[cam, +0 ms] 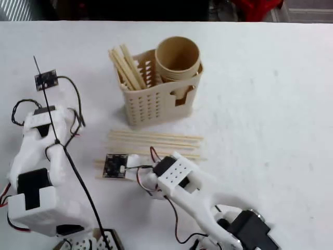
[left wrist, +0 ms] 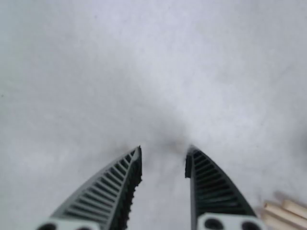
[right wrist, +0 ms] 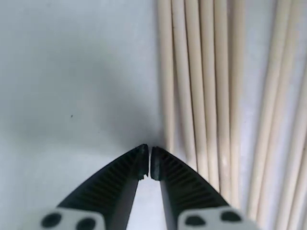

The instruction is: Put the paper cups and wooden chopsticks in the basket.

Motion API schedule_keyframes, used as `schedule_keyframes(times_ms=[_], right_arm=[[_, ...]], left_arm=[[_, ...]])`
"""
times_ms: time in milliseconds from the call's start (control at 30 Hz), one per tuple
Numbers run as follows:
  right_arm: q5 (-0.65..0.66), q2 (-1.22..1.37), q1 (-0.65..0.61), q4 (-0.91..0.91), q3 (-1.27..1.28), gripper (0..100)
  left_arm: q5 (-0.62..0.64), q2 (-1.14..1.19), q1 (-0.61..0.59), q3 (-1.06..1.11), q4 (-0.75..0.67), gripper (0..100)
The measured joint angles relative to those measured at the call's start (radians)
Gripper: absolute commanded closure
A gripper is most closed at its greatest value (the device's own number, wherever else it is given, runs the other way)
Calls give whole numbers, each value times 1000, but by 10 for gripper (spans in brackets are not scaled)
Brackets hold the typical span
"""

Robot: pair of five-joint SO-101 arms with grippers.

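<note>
- Wooden chopsticks (cam: 156, 140), pale, long and thin, are seen lying loose and side by side on the white bench (cam: 270, 104). They lie directly ahead of the right tool (right wrist: 147, 163), and the nearest stick is just beside its tips.
- The right tool's jaws are pressed together with nothing between them.
- The left tool (left wrist: 163, 155) is held moderately wide over bare bench, and nothing is gripped in it. A few stick ends are seen off to one side of it.
- Beyond the loose row, on the side away from the right tool, a cream perforated plastic basket (cam: 156, 107) stands upright. A nested stack of beige paper cups (cam: 178, 57) and several more sticks are already lodged in it.
- The sticks are judged to be light and stiff, but smooth and rounded. Rolling and slipping are therefore to be expected.
- Because they lie flat on the bench, little room is left beneath them for a jaw.
- A hold is best taken near mid-length and across the grain, so that balance is kept. The right tool's jaws would have to be parted first.
- Only a few sticks should be taken at once, since a thick bundle is likely to splay.
- The cups are judged to be light and easily crushed.
</note>
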Motion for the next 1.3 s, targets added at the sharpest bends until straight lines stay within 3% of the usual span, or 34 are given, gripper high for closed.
schedule_keyframes(times_ms=[167,333,767,967,1300], right_arm=[[0,29,-3,0,-11,911],[0,31,-5,0,-11,985],[0,-17,-2,23,-9,980],[0,-147,2,103,-9,888],[0,-8,-3,-5,-9,887]], left_arm=[[0,0,0,0,0,831],[0,0,0,0,0,831],[0,0,0,0,0,831],[0,0,0,0,0,831],[0,0,0,0,0,831]])
